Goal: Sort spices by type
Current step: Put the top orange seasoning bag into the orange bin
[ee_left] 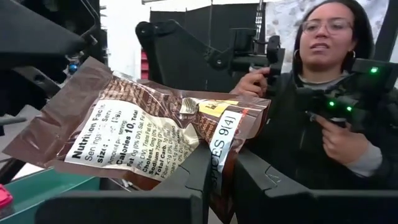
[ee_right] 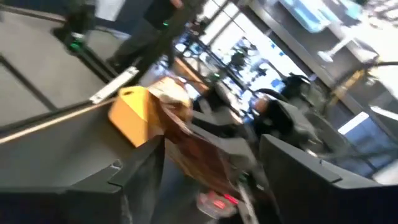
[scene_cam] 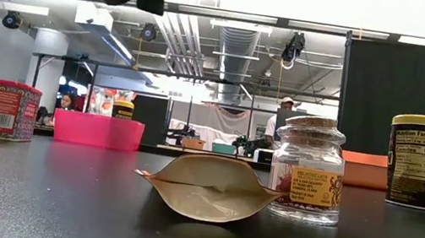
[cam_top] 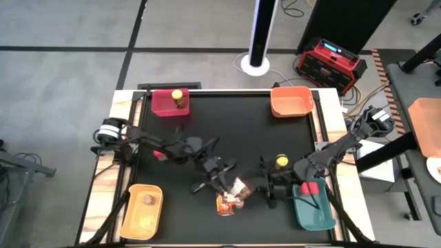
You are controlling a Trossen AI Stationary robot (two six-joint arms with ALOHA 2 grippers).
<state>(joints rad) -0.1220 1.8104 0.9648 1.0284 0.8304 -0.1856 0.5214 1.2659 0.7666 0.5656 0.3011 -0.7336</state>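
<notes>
Seen from above with 12 o'clock at the far edge, the worktop (cam_top: 227,124) carries four bins: red (cam_top: 164,107) at 11 o'clock, orange (cam_top: 291,103) at 1, yellow (cam_top: 141,215) at 7, and teal (cam_top: 311,212) at 5.

- **Packets:** two. The left gripper (ee_left: 221,155), raised just 6 o'clock of centre, is pinched on the brown packet (ee_left: 143,137). The orange-brown packet (cam_top: 226,204) lies flat just beyond it toward 6 o'clock.
- **Yellow-lidded jars:** two. One (cam_top: 178,98) stands in the red bin. The other (cam_top: 281,161) stands upright on the bare worktop toward 4 o'clock.
- **Red containers:** two. One (cam_top: 310,187) sits in the teal bin. The other (cam_top: 160,154) is on the worktop at 9 o'clock, under the left arm.
- **Small round jars:** two. One (cam_top: 148,200) is in the yellow bin. A cork-topped one (scene_cam: 308,168) stands upright in the low view, touching the lying packet's end.

The right gripper (cam_top: 267,187) sits between the free yellow-lidded jar and the teal bin. Its jaws are spread wide and hold nothing, and they face the held packet.

A person (ee_left: 323,93) stands beyond the worktop in the left wrist view.
</notes>
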